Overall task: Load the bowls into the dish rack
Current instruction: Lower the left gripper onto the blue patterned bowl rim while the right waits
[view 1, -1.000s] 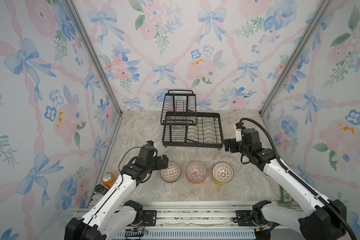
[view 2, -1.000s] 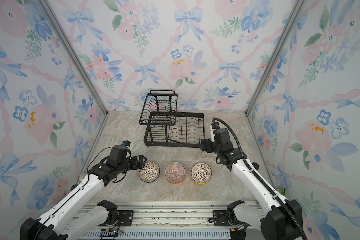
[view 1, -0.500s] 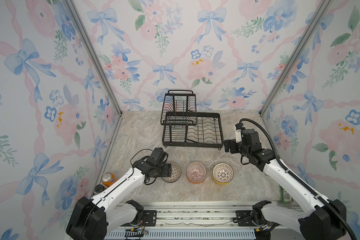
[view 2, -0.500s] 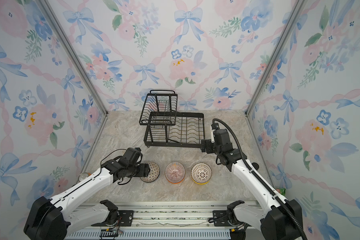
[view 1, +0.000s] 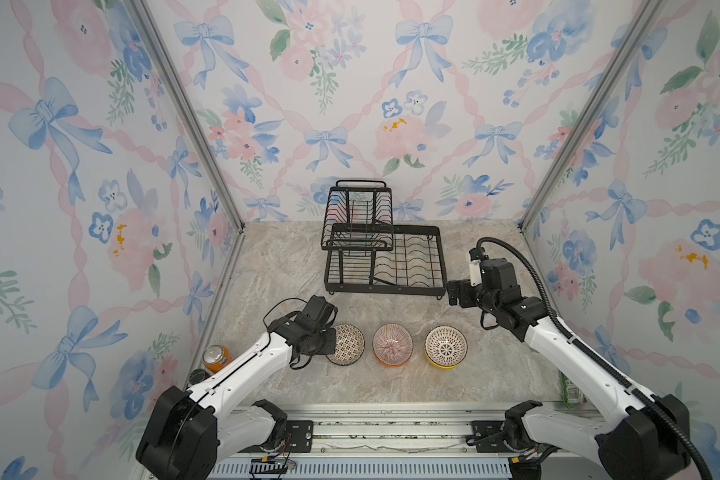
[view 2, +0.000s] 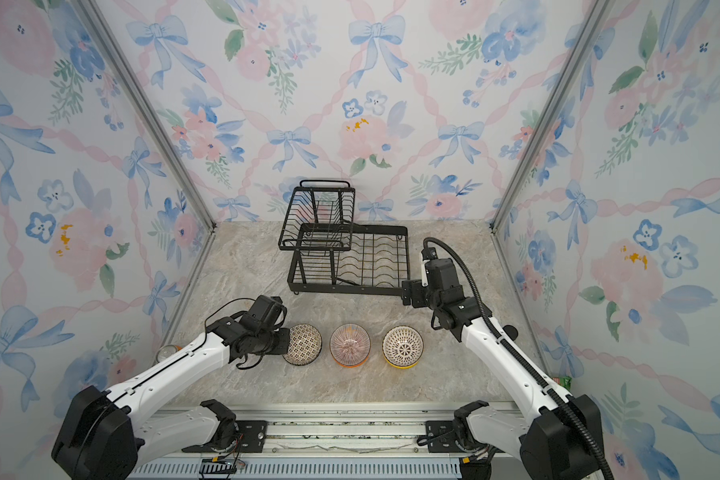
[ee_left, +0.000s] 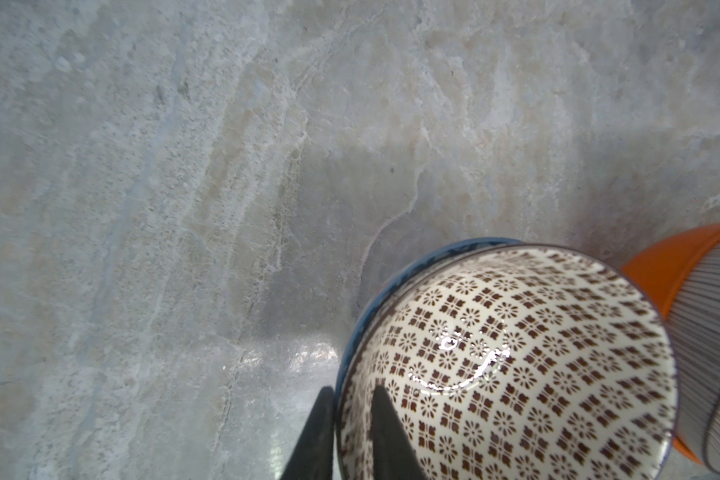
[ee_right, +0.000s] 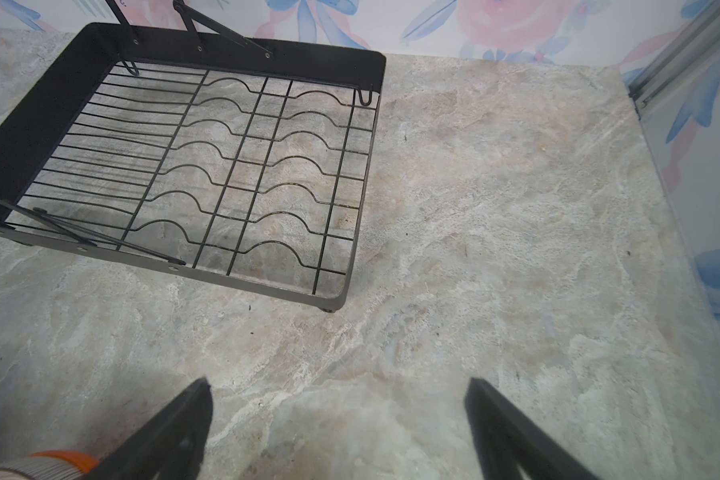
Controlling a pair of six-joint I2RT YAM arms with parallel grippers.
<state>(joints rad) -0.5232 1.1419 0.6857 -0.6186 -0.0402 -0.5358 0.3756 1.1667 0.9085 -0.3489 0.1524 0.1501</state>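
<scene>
Three bowls stand in a row near the front. The black-and-white patterned bowl [view 1: 346, 344] [view 2: 303, 344] [ee_left: 516, 353] is blue on the outside. The pink-striped bowl [view 1: 392, 344] [view 2: 350, 344] is orange on the outside. The lattice bowl [view 1: 445, 347] [view 2: 403, 347] is yellow on the outside. My left gripper [view 1: 329, 338] [ee_left: 352, 390] is shut on the patterned bowl's left rim, one finger inside and one outside. The black dish rack [view 1: 385, 257] [view 2: 350, 257] [ee_right: 38, 124] stands empty behind. My right gripper [view 1: 452, 293] [ee_right: 338, 380] hovers open by the rack's front right corner.
An orange drink can [view 1: 215, 358] stands at the left wall beside my left arm. A green packet [view 1: 570, 388] lies at the front right edge. Patterned walls close in on three sides, and a metal rail runs along the front.
My left gripper moved down and toward the front to the patterned bowl and closed from wide open onto its rim. The right arm and the other bowls stayed put.
</scene>
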